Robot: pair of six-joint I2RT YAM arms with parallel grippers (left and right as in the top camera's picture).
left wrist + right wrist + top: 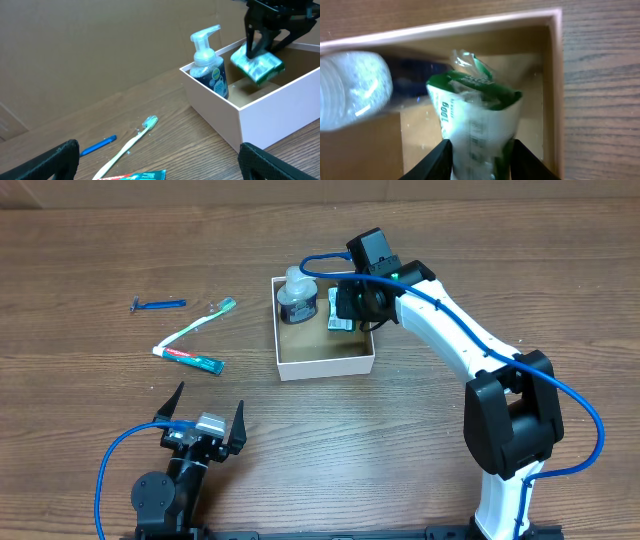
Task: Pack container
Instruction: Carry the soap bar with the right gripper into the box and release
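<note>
The container (330,364) is a square box with white walls and a brown floor, at the table's middle back. It also shows in the left wrist view (260,112) and the right wrist view (555,75). A clear pump bottle (297,294) stands in its back left corner. My right gripper (345,305) is opening to let go of a green and white wrapped packet (477,120) over the box's back right part. The packet also shows in the left wrist view (257,64). My left gripper (205,412) is open and empty near the front left.
A toothbrush (195,327), a toothpaste tube (188,359) and a blue razor (158,305) lie on the wood table left of the box. They also show in the left wrist view: toothbrush (130,142), tube (137,176), razor (98,145).
</note>
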